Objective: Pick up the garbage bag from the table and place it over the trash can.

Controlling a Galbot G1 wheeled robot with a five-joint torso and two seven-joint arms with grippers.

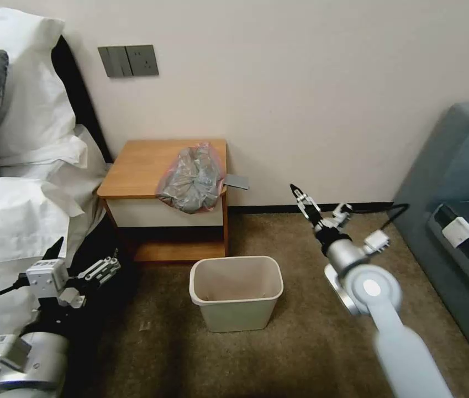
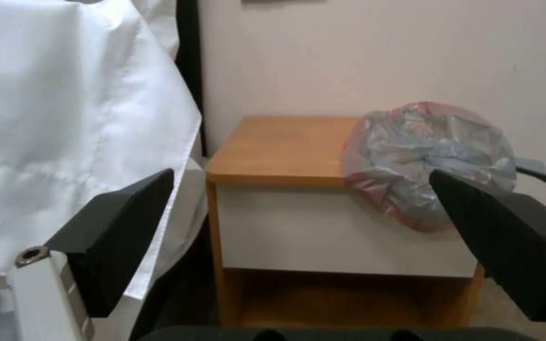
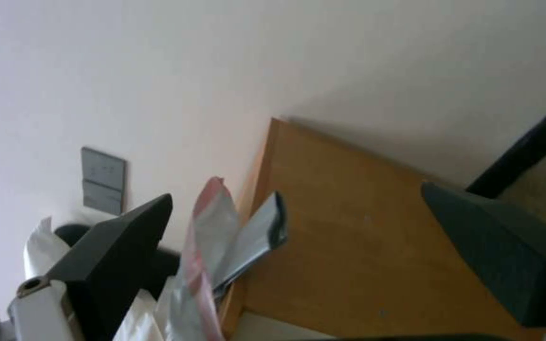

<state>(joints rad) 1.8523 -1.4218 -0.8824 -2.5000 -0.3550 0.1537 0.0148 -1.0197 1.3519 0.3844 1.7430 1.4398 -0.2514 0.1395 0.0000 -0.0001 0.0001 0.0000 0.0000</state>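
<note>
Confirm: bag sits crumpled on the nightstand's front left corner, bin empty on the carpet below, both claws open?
Wrong corner. The head view shows the garbage bag on the table's front right corner, overhanging the edge. The trash can is empty; left claw and right claw are open.

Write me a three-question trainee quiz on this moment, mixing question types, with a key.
1. True or false: the crinkly translucent grey garbage bag already lines the cream-beige plastic trash can.
2. Where does the bag lie on the light brown wooden nightstand table? A) left rear corner B) right front, overhanging the edge C) lower shelf
3. Fill in: both the left gripper and the right gripper are ____ and hold nothing.

Key: 1 false; the bin stands on the carpet in front of the table. 2 B. 3 open.
</note>
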